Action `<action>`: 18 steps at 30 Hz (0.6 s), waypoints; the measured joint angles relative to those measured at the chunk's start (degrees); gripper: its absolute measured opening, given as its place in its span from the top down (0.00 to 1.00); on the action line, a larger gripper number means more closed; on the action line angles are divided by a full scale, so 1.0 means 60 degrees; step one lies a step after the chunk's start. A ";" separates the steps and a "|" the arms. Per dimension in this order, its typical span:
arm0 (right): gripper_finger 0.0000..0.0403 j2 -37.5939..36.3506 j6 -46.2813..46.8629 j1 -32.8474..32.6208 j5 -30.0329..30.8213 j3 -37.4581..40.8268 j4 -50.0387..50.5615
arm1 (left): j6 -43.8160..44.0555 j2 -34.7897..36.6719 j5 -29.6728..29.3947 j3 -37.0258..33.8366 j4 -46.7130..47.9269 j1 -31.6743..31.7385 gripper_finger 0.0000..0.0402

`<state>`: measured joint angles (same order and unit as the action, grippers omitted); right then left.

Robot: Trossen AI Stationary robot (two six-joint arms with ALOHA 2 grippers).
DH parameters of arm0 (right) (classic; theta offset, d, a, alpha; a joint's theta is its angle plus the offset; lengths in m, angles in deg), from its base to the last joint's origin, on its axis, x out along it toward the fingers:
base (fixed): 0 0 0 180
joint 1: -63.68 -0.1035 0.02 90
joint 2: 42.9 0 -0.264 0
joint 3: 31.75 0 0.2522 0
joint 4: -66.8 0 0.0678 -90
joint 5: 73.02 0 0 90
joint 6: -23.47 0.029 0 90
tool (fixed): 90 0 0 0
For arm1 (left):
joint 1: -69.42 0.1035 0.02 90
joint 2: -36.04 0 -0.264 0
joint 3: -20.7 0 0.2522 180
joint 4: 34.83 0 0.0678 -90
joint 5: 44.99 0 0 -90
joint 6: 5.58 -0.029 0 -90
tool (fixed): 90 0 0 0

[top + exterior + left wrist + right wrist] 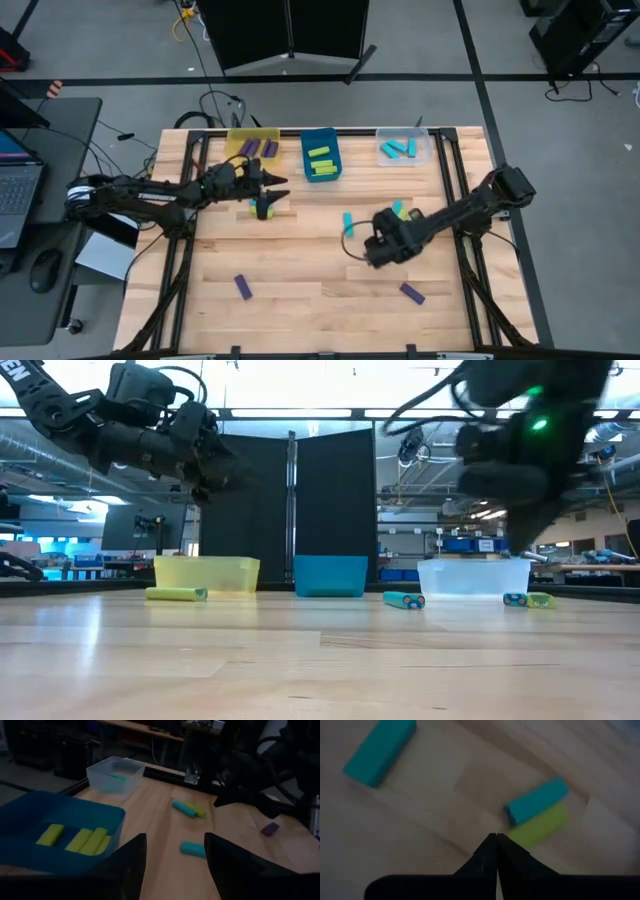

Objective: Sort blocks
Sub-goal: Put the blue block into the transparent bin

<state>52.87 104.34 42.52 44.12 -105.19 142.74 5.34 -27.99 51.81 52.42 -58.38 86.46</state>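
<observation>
Blocks lie partly sorted: purple ones in the yellow bin [254, 141], lime ones in the blue bin [321, 165], cyan ones in the clear bin [404, 146] — others loose on the table [300, 270]. Right hand [374, 248], clenched on nothing, hangs at the table's centre; a cyan block [536, 800] touching a lime block [538, 826] lies toward two o'clock. It probably must spread its fingers before picking. Left hand [172, 851] waits released near eleven o'clock. Only the right wrist view shows the fingertips meeting empty.
</observation>
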 joint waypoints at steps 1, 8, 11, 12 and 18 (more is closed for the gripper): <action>0.97 -0.0079 0.0530 -0.0202 -0.0001 0.0000 0.0111 | -0.0001 0.0000 -0.0038 0.0000 -0.0016 -0.0075 0.49; 0.96 -0.0479 0.3400 -0.0916 0.0006 0.0000 0.0817 | -0.0047 -0.0004 -0.0158 0.0000 -0.0173 -0.0433 0.49; 0.95 -0.0595 0.3862 -0.0943 0.0042 0.0112 0.0990 | -0.0176 -0.0004 -0.0173 0.0000 -0.0168 -0.0538 0.49; 0.95 -0.0670 0.3886 -0.0905 0.0042 0.0264 0.0877 | -0.0252 -0.0004 -0.0188 0.0000 -0.0169 -0.0568 0.49; 0.97 -0.1973 0.3781 -0.0198 0.0038 0.2019 -0.0879 | -0.0291 -0.0004 -0.0198 0.0000 -0.0169 -0.0622 0.49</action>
<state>41.03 127.02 41.33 44.35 -93.08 137.47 3.59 -28.02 50.62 52.42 -59.39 82.73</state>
